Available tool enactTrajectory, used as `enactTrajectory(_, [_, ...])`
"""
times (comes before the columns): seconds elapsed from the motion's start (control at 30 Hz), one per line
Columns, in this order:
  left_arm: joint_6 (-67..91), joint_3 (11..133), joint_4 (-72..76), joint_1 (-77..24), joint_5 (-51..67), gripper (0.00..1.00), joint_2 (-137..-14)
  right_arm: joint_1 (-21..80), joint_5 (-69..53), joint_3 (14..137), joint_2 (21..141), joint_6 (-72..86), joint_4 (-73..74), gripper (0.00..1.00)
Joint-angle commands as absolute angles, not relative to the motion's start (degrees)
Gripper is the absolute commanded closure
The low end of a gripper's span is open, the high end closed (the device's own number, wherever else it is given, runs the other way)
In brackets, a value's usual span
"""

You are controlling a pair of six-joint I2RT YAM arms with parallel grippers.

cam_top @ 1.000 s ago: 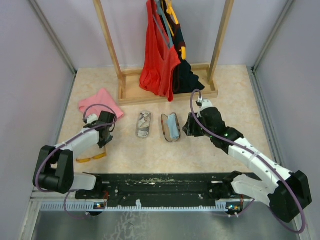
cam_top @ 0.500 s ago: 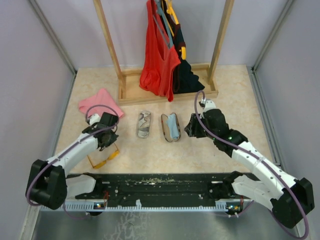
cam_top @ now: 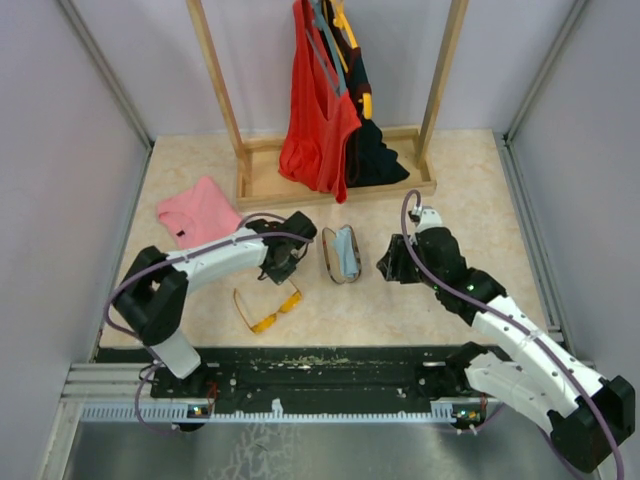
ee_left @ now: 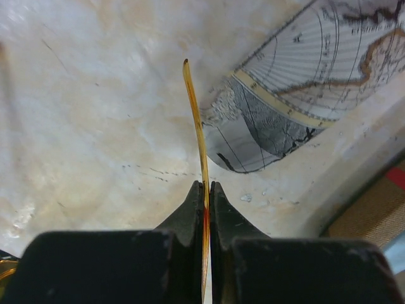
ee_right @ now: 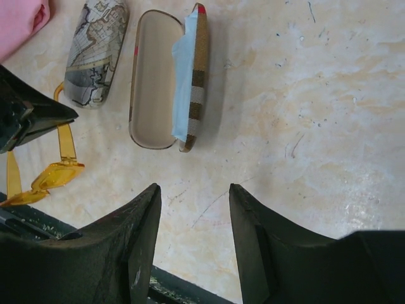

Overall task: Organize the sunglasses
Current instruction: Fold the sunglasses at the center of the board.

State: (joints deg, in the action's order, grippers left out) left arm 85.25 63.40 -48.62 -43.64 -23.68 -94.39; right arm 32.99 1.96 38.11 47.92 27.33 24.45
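The sunglasses [cam_top: 268, 310] have an amber-orange frame and are held above the table in front of the cases, one slim arm [ee_left: 197, 114] raised. My left gripper [cam_top: 279, 262] is shut on that arm [ee_left: 204, 185], right beside the map-print case [ee_left: 297, 82]. The right wrist view shows the sunglasses [ee_right: 54, 177] at its left edge, under the left gripper [ee_right: 25, 120]. The brown case [cam_top: 342, 254] lies open with a light blue cloth [ee_right: 183, 76] inside. My right gripper [cam_top: 390, 262] hovers open just right of that case [ee_right: 155, 82], with nothing between its fingers [ee_right: 194, 190].
A pink cloth [cam_top: 198, 210] lies at the back left. A wooden rack [cam_top: 335, 187] with hanging red and dark clothes [cam_top: 318, 110] stands at the back. The map-print case [ee_right: 95, 50] lies left of the open case. A black rail [cam_top: 320, 365] runs along the near edge.
My left gripper shut on the sunglasses' arm and swung right from the table's left side to the map-print case, taking the sunglasses along. The right gripper drifted slightly right.
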Motion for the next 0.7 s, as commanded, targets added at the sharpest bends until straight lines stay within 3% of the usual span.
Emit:
enactTrajectory(0.0, [91.19,66.36,-50.49,-45.56,-23.02,1.00,-98.32,33.53,3.83,37.58,45.36,28.32,25.23,0.52])
enactTrajectory(0.27, [89.13,63.88,-42.91,-45.70,-21.71,0.97,-99.17,33.49,4.44,37.35,44.57,28.48,26.45,0.52])
enactTrajectory(0.5, [87.11,62.59,-39.57,-45.68,-23.07,0.69,-97.88,33.49,4.81,37.87,44.45,28.44,27.16,0.52])
enactTrajectory(0.67, [85.33,63.65,-38.86,-45.62,-23.95,0.61,-97.78,33.49,5.70,38.01,43.21,28.43,27.93,0.52])
